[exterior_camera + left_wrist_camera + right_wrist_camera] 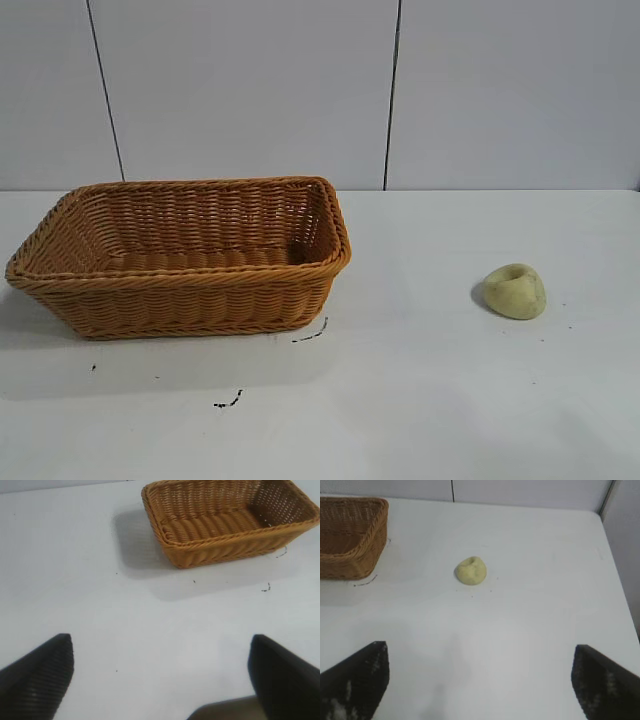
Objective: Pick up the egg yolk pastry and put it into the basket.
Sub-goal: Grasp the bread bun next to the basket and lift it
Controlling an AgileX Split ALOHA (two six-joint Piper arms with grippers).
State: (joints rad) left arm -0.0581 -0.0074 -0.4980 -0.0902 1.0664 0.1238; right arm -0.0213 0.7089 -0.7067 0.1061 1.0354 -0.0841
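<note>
**Black fingers spread ahead of the pick**

Black ribbed fingers of the right end effector stand wide apart and hold nothing, angled down over bare white surface; that spread suits a rounded lump that must pass between them. Well ahead of them lies the egg yolk pastry, a pale yellow-green dome, dent uppermost, resting alone on the surface and well apart from the basket. Orange-brown wicker with flared sides gives a broad open mouth for the drop (nothing lies inside it). The left end effector is likewise spread and empty, near the basket's side of the surface, seemingly idle. Judged from this layout, the pick is not yet begun.
</note>
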